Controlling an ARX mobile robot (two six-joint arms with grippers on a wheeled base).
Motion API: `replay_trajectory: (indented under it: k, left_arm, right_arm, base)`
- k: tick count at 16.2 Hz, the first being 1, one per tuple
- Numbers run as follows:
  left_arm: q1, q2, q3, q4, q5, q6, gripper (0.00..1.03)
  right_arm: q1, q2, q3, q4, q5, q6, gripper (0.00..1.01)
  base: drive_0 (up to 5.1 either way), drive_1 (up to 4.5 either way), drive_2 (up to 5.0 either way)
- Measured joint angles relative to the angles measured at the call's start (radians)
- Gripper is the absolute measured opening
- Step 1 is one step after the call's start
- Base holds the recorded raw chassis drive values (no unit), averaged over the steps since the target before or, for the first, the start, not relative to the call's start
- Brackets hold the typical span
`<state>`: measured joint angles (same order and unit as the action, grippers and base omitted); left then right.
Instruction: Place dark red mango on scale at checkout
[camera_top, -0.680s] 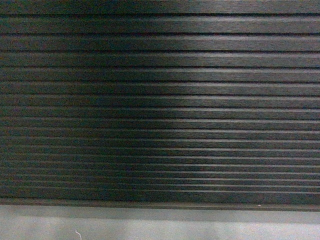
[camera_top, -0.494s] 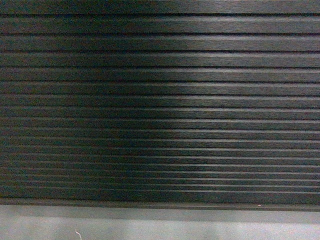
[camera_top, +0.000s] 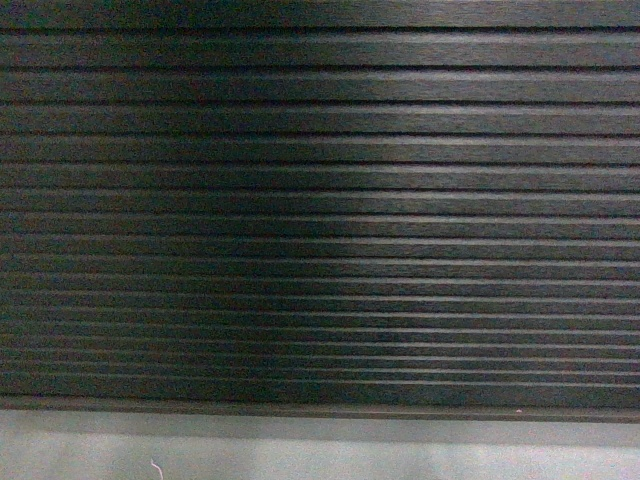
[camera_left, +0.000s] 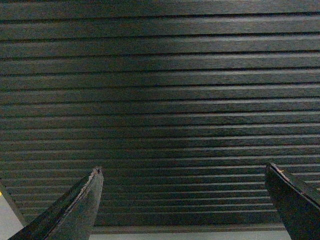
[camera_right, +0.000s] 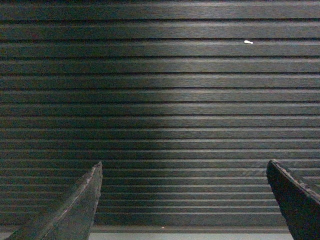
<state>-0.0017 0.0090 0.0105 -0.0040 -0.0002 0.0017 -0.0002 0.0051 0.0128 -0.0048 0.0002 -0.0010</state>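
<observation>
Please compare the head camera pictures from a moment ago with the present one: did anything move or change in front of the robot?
Nothing visibly changed. The head view shows the same ribbed dark front of the checkout above its grey plinth, framed alike. No mango and no scale are in sight. In the wrist views the left claw and the right claw are open and empty.

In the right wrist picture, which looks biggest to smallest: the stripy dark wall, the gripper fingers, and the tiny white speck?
1. Ribbed checkout front, filling nearly the whole view.
2. Gripper fingers, enlarged by nearness to the camera.
3. White speck, smallest.
</observation>
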Motion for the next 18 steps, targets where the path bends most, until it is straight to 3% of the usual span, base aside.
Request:
replay_trajectory:
  k: [18]
  left_arm:
    - [0.000, 0.000, 0.000, 0.000, 0.000, 0.000, 0.98]
  right_arm:
    - [0.000, 0.000, 0.000, 0.000, 0.000, 0.000, 0.98]
  base:
    - [0.0, 0.00, 0.0]
